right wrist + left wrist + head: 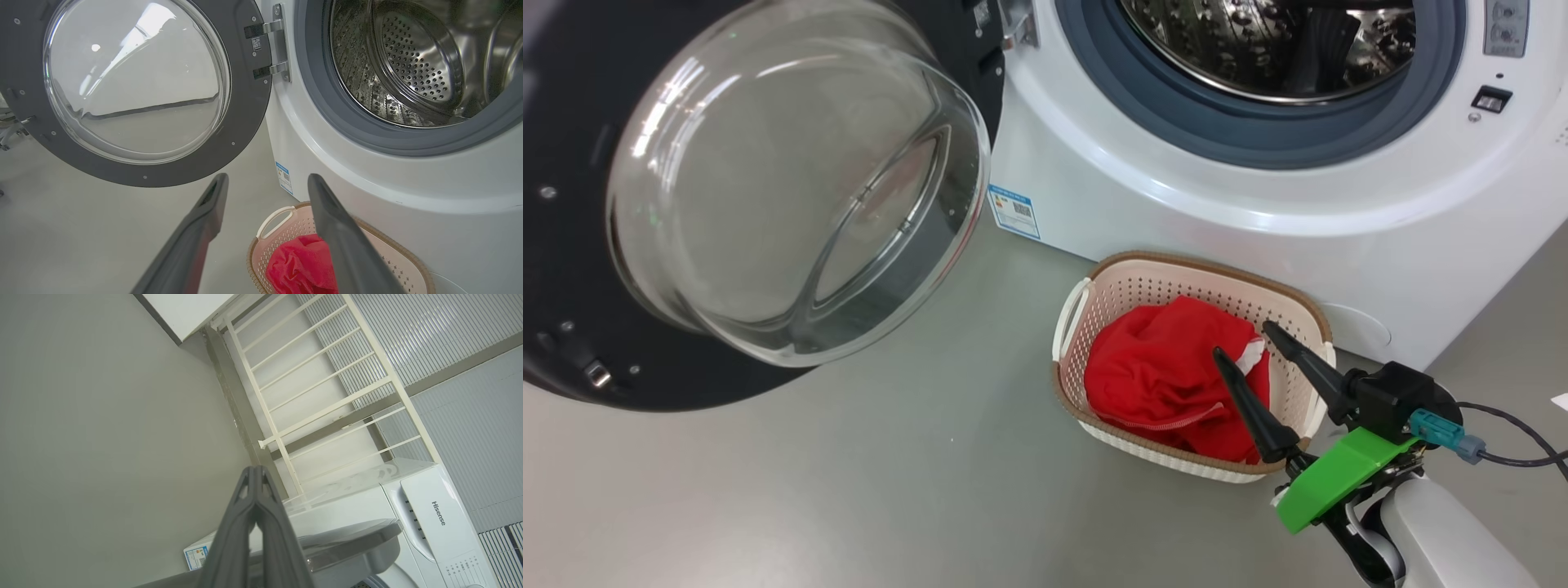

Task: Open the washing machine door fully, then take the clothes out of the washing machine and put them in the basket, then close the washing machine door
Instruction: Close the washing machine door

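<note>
The washing machine door [580, 245] hangs wide open at the left, its clear glass bowl [792, 180] bulging toward me; the right wrist view shows the same door [245, 118]. The white washing machine [1176, 163] shows a bare steel drum [412, 61]. The red clothes [1168, 376] lie bunched in the cream basket [1086, 302] on the floor before the machine, also seen as red clothes [298, 265] in the basket [273, 216]. My right gripper [1243, 339] hovers open over the basket's right side, holding nothing. My left gripper [255, 468] is shut, pointing past the machine's side.
Grey floor [849, 490] spreads left of and in front of the basket. A cream metal rack [318, 400] stands beside the machine against a ribbed wall. A cable [1519, 457] trails from my right wrist.
</note>
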